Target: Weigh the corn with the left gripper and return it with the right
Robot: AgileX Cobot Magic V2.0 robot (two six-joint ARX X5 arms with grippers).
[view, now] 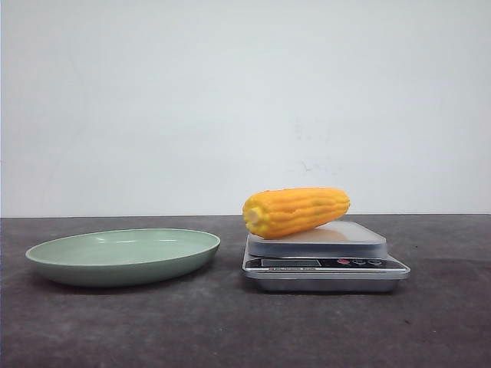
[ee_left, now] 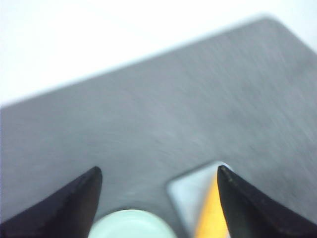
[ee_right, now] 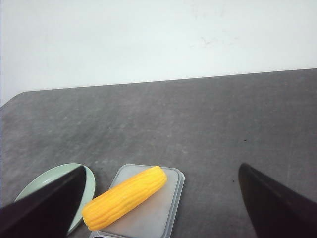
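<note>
The yellow-orange corn [view: 295, 211] lies on the platform of a silver kitchen scale [view: 325, 259], its paler cut end toward the plate. The empty green plate [view: 123, 256] sits to the scale's left. Neither arm shows in the front view. In the left wrist view my left gripper [ee_left: 158, 171] is open and empty, high above the table, with the plate [ee_left: 131, 224], scale [ee_left: 193, 191] and a strip of corn [ee_left: 210, 213] below it, blurred. In the right wrist view my right gripper [ee_right: 161, 168] is open and empty, above and apart from the corn [ee_right: 125, 197] on the scale [ee_right: 158, 208].
The dark grey table [view: 230, 330] ends at a white wall [view: 245, 100] behind. The scale's display and buttons [view: 360, 262] face the front. The plate's rim [ee_right: 89, 183] shows beside the right gripper's finger [ee_right: 44, 208].
</note>
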